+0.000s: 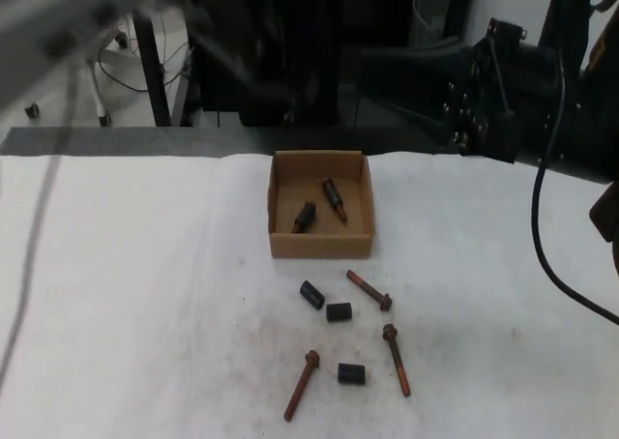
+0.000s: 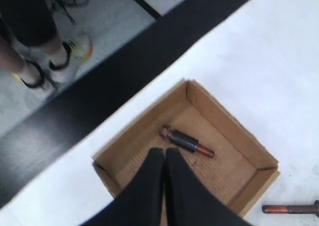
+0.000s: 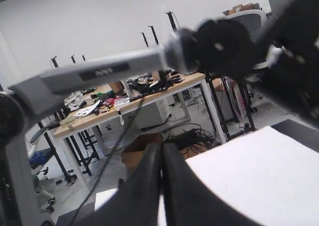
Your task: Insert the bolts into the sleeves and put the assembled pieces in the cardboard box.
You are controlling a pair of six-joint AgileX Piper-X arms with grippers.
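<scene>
Left hand closed and empty above cardboard box; right hand also closed and empty.

Cluttered wooden workbench, white wall behind; grey floor.

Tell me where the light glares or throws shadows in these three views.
High view: even light on the white bench cover; the loose bolts cast only faint shadows. Left wrist view: the cover glares near-white, and the cardboard box shades its inner walls a little. Right wrist view: the right gripper, jaws together, reads dark against the white bench cover.
</scene>
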